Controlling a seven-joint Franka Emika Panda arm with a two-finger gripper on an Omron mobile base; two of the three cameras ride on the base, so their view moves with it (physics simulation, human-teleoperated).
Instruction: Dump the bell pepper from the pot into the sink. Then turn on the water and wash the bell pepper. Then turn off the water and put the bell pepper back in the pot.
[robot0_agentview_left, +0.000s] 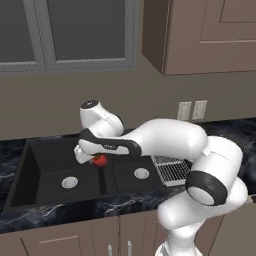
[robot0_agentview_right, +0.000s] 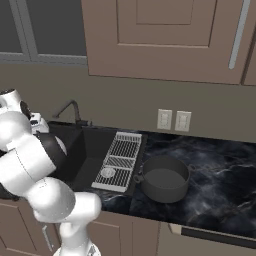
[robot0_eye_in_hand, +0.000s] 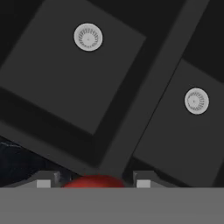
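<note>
We see the end effector (robot0_eye_in_hand: 93, 183) clamped on the small red bell pepper (robot0_agentview_left: 100, 160), above the matte black double-basin sink (robot0_agentview_left: 50, 150); the dark round pot (robot0_agentview_right: 163, 178) sits on the table far aside.

The arm (robot0_agentview_left: 170, 142) was glossy white, with rounded links, dark bands at its joints and a black-topped hand.
</note>
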